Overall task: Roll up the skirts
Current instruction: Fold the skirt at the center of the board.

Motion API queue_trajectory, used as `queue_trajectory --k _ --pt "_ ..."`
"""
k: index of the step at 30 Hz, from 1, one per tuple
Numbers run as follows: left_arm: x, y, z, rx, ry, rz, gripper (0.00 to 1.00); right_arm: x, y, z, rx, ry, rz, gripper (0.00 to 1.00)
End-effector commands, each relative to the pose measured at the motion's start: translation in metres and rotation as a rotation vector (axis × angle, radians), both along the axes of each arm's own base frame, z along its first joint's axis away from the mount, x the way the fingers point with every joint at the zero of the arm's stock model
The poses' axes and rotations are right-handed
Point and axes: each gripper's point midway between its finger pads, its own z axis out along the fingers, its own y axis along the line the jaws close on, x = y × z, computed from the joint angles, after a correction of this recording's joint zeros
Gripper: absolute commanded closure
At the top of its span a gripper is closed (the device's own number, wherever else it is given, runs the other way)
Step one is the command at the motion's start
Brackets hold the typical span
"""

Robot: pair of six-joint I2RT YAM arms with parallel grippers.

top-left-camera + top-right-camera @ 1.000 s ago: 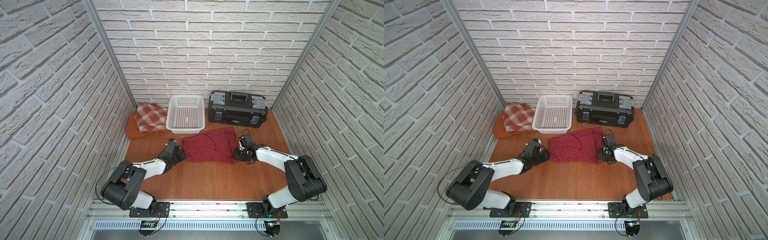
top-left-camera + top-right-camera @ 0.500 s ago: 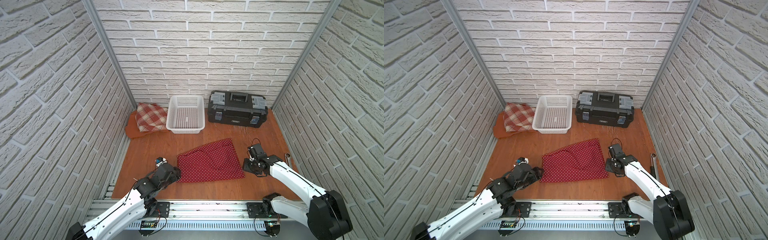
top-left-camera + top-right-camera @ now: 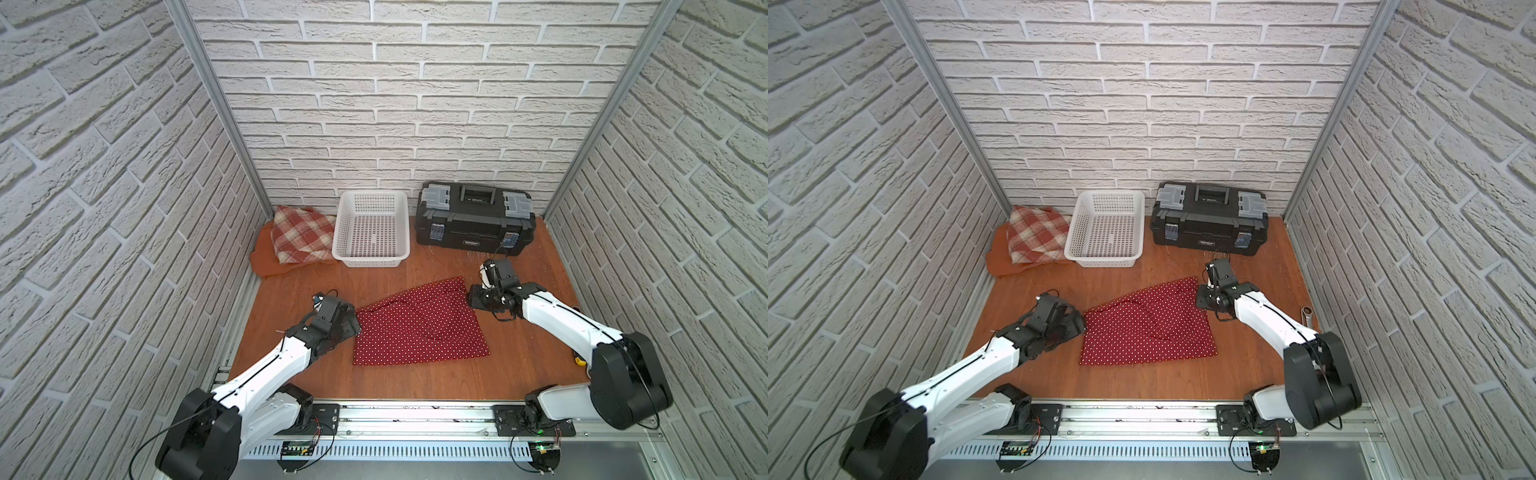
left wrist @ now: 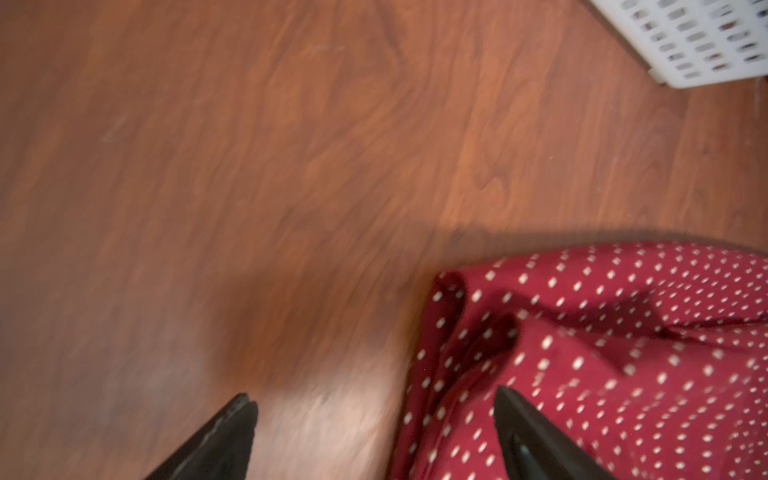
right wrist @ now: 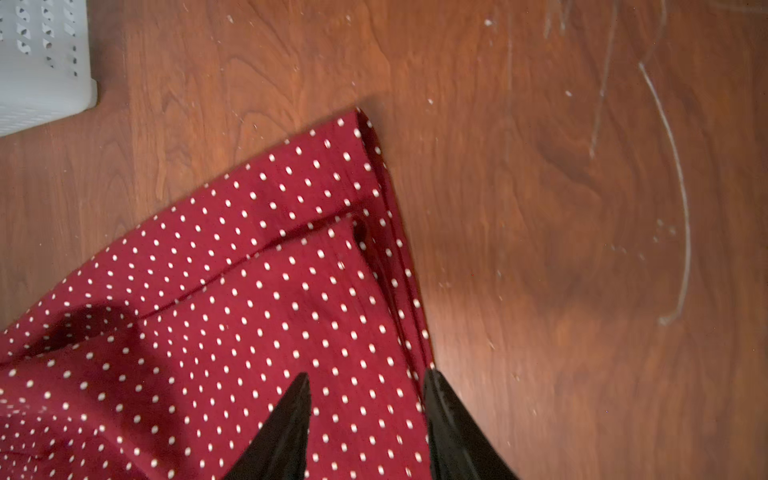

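Note:
The dark red polka-dot skirt [image 3: 419, 328] [image 3: 1148, 328] lies spread flat mid-table with a few folds. My left gripper [image 3: 353, 322] [image 4: 374, 401] is wide open at its left edge, one fingertip [image 4: 505, 399] over the cloth and the other over bare wood. Over the skirt's far right corner [image 5: 365, 137], my right gripper [image 3: 471, 297] [image 5: 368, 374] stands partly open, its jaws apart above the hem edge and gripping nothing. The plaid skirt [image 3: 301, 239] rests on the rust-orange skirt [image 3: 266, 266] in the back left corner.
A white mesh basket [image 3: 340, 232] [image 4: 698, 41] stands behind the skirt, with a black toolbox [image 3: 473, 218] to its right. A metal tool [image 3: 1307, 316] lies near the right wall. Brick walls close in three sides.
Both grippers dragged the polka-dot skirt toward the front, then opened and let it go. Since then it has lain still while the right gripper moved to its far right corner and the left one along its left edge.

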Motion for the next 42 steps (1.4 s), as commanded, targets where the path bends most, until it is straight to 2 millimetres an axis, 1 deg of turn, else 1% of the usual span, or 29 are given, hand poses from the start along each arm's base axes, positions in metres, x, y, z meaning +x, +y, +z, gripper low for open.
queue_trajectory --k 1,4,8,14,15,17,18,20,21,22,23,24,27,32,35,39,42 --pt "0.038 -0.026 0.023 -0.046 -0.13 -0.116 0.11 0.028 0.017 0.004 0.015 -0.067 0.081 0.54" --pt "0.048 -0.036 0.025 -0.052 -0.148 -0.161 0.14 0.037 0.023 -0.009 0.025 -0.043 0.095 0.55" --pt "0.053 -0.041 0.02 -0.048 -0.147 -0.198 0.17 0.043 0.03 -0.02 0.044 -0.018 0.113 0.6" --pt "0.053 -0.043 0.012 -0.031 -0.145 -0.237 0.29 0.043 0.031 -0.032 0.04 0.014 0.115 0.74" --pt "0.053 -0.044 0.011 -0.032 -0.147 -0.242 0.32 0.043 0.031 -0.032 0.036 0.017 0.116 0.77" --pt "0.054 -0.045 0.012 -0.033 -0.153 -0.251 0.4 0.043 0.03 -0.034 0.036 0.02 0.114 0.84" --pt "0.053 -0.046 0.012 -0.037 -0.154 -0.256 0.47 0.043 0.03 -0.033 0.036 0.018 0.112 0.88" --pt "0.053 -0.049 0.013 -0.051 -0.159 -0.265 0.68 0.043 0.03 -0.033 0.037 0.015 0.109 0.94" --pt "0.053 -0.049 0.012 -0.054 -0.159 -0.267 0.8 0.042 0.029 -0.033 0.037 0.014 0.107 0.96" --pt "0.052 -0.05 0.012 -0.06 -0.159 -0.267 0.9 0.042 0.029 -0.033 0.036 0.014 0.104 0.97" --pt "0.052 -0.05 0.013 -0.063 -0.163 -0.269 0.96 0.041 0.029 -0.033 0.036 0.016 0.105 0.97" --pt "0.051 -0.05 0.014 -0.067 -0.167 -0.27 1.0 0.041 0.029 -0.032 0.036 0.013 0.105 0.97" --pt "0.05 -0.052 0.017 -0.077 -0.174 -0.279 1.0 0.038 0.027 -0.029 0.03 0.01 0.1 0.97" --pt "0.04 -0.053 0.021 -0.107 -0.178 -0.286 1.0 0.031 0.022 -0.015 0.016 -0.016 0.087 0.97" --pt "0.032 -0.048 0.021 -0.112 -0.174 -0.27 1.0 0.028 0.02 -0.005 0.014 -0.04 0.078 0.97" --pt "0.025 -0.035 0.026 -0.093 -0.201 -0.23 1.0 0.028 0.018 0.007 0.012 -0.09 0.066 0.97" --pt "0.022 -0.031 0.029 -0.089 -0.213 -0.218 1.0 0.031 0.017 0.003 -0.004 -0.078 0.072 0.97"
